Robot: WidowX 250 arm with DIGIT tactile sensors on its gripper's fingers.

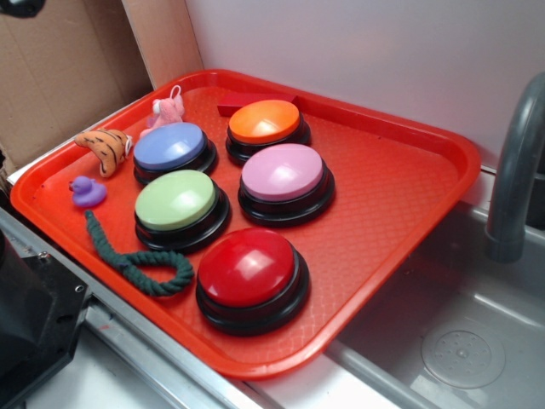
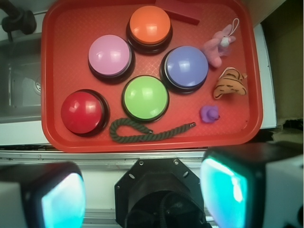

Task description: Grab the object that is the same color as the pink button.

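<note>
In the wrist view the gripper [image 2: 142, 194] fills the near edge, its jaws spread wide and empty, touching nothing. They hang short of the red tray [image 2: 52, 85], over its near rim, well apart from everything on it. Closest on the tray lies a green rope [image 2: 147, 133], then the red button [image 2: 81, 111], green button [image 2: 146, 97] and purple duck [image 2: 209, 113]. Beyond those sit the pink button [image 2: 109, 55], blue button [image 2: 186, 67] and tiger plush [image 2: 230, 83]. The pink plush [image 2: 216, 47] lies toward the far right, just beside the blue button, well ahead of the jaws. Farthest is the red block [image 2: 149, 24].
</note>
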